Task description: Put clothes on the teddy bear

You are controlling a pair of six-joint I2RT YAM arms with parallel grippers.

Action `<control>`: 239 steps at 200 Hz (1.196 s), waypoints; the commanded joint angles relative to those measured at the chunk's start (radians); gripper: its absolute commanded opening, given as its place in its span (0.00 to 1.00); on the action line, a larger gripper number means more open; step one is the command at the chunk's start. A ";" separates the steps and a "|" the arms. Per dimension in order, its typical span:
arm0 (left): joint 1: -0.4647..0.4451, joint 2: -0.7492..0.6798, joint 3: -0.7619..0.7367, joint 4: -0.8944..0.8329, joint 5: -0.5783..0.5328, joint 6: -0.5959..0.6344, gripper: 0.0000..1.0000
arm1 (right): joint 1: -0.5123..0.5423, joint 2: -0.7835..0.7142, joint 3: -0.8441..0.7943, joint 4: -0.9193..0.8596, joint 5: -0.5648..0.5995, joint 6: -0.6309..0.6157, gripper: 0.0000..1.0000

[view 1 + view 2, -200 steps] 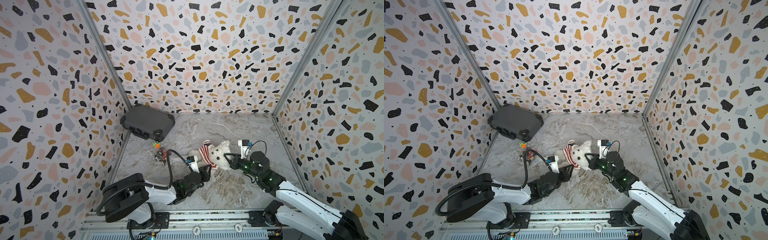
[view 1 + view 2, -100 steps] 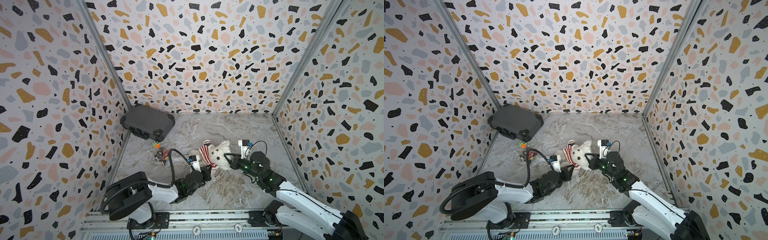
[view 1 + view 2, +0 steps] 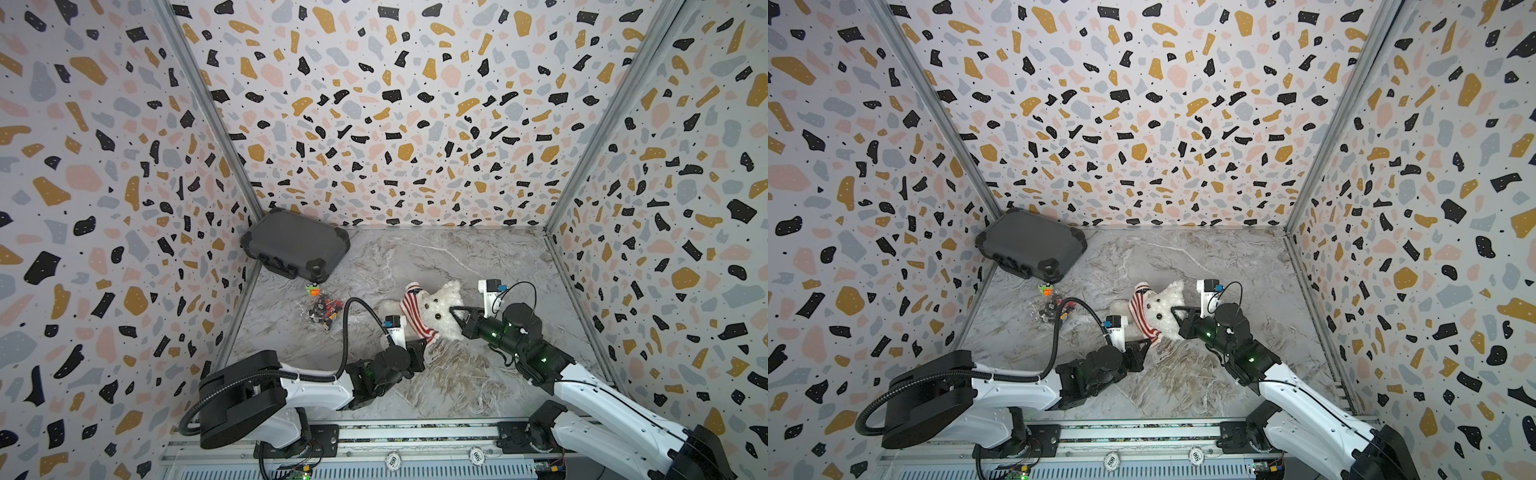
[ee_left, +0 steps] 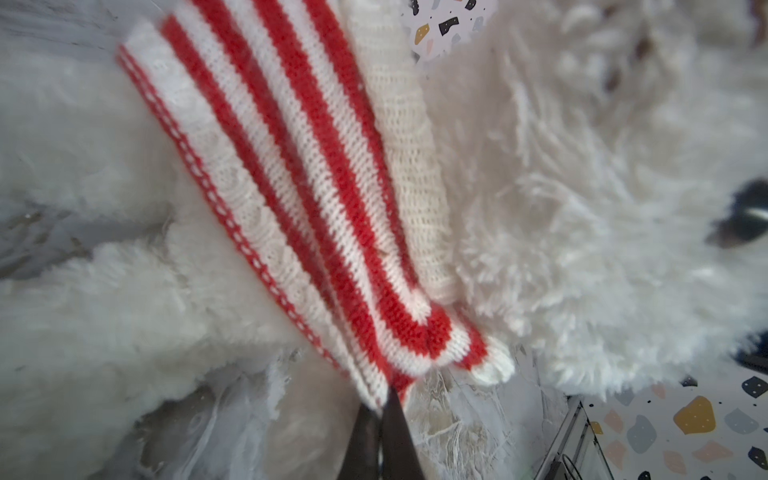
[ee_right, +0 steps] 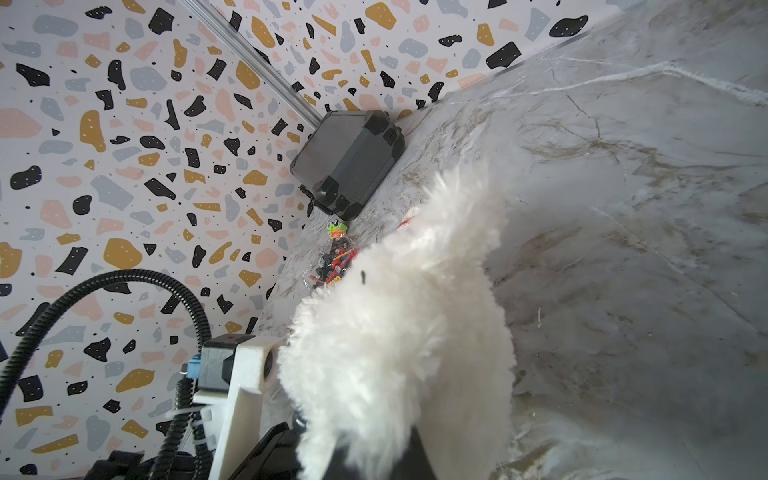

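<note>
The teddy bear (image 3: pixel 441 309) (image 3: pixel 1162 308) is held up over the marble floor, its white furry head toward the right. A red-and-white striped knit sweater (image 3: pixel 415 316) (image 3: pixel 1141 312) is bunched round its neck. My left gripper (image 3: pixel 424 343) (image 3: pixel 1148 343) sits at the sweater's near end. In the left wrist view that gripper (image 4: pixel 384 399) is shut on the sweater (image 4: pixel 316 199) hem, beside the bear's fur (image 4: pixel 582 208). My right gripper (image 3: pixel 456 318) (image 3: pixel 1177 313) is shut on fur at the bear's head. In the right wrist view the fur (image 5: pixel 399 332) hides most of the right gripper (image 5: pixel 374 461).
A dark grey hard case (image 3: pixel 295 245) (image 5: pixel 349 162) leans in the back left corner. A small orange-and-green toy (image 3: pixel 312 288) and a pile of small coloured parts (image 3: pixel 322 309) lie left of the bear. Patterned walls enclose three sides.
My left gripper has closed onto the sweater's hem and its arm has edged toward the front. The right gripper keeps its hold on the bear and has not moved.
</note>
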 commanded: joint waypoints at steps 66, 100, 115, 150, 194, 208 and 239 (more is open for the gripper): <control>-0.103 0.020 -0.089 -0.006 -0.046 -0.081 0.00 | -0.009 -0.049 0.003 0.014 0.028 -0.022 0.00; -0.118 0.022 -0.109 -0.012 -0.068 -0.099 0.00 | -0.009 -0.054 0.005 0.005 0.027 -0.020 0.00; -0.126 0.013 -0.116 -0.044 -0.081 -0.105 0.00 | -0.009 -0.060 0.007 0.000 0.033 -0.025 0.00; -0.138 -0.035 -0.157 -0.108 -0.110 -0.128 0.00 | -0.011 -0.075 0.008 -0.014 0.042 -0.033 0.00; -0.145 -0.135 -0.197 -0.171 -0.147 -0.134 0.00 | -0.013 -0.080 0.008 -0.020 0.045 -0.039 0.00; -0.146 -0.160 -0.197 -0.179 -0.148 -0.120 0.00 | -0.014 -0.080 0.009 -0.020 0.044 -0.040 0.00; -0.146 -0.190 -0.189 -0.158 -0.136 -0.085 0.02 | -0.013 -0.075 0.007 -0.015 0.031 -0.042 0.00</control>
